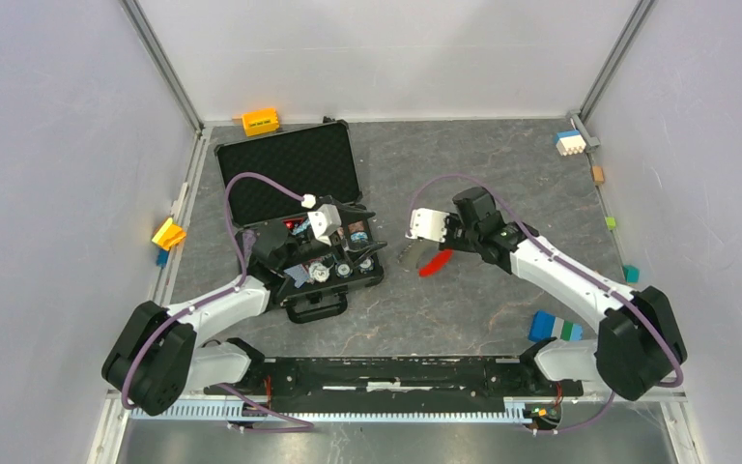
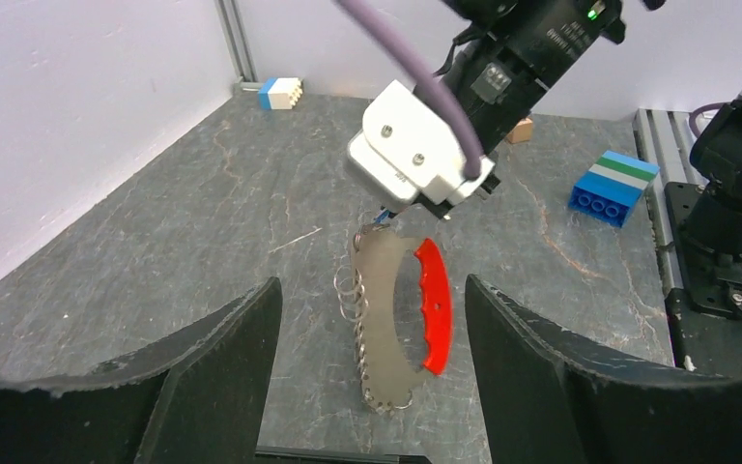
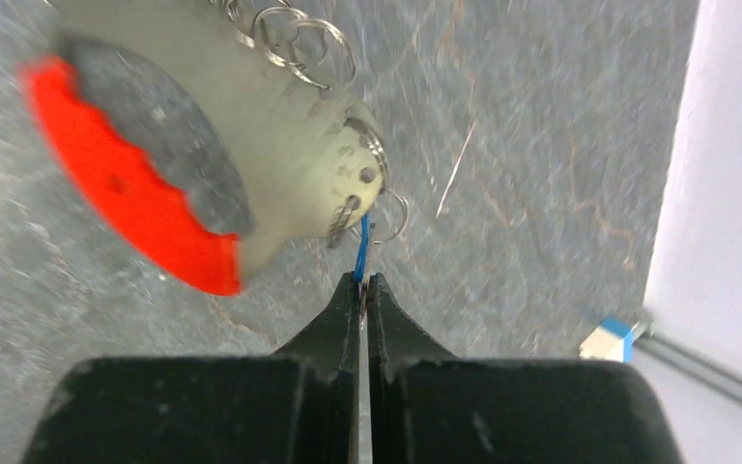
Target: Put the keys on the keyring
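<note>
The blue-headed key stands edge-on, pinched in the closed right gripper, its tip already through a small split ring at the end of the keyring, which hangs from the key. The left gripper gapes wide and empty, facing it. Best to pin the keyring first, then ease the key further onto the ring slowly.

A robotics lab cell: white walls on aluminium rails enclose the grey worktop around the right pincer, toy blocks scattered beyond it.
</note>
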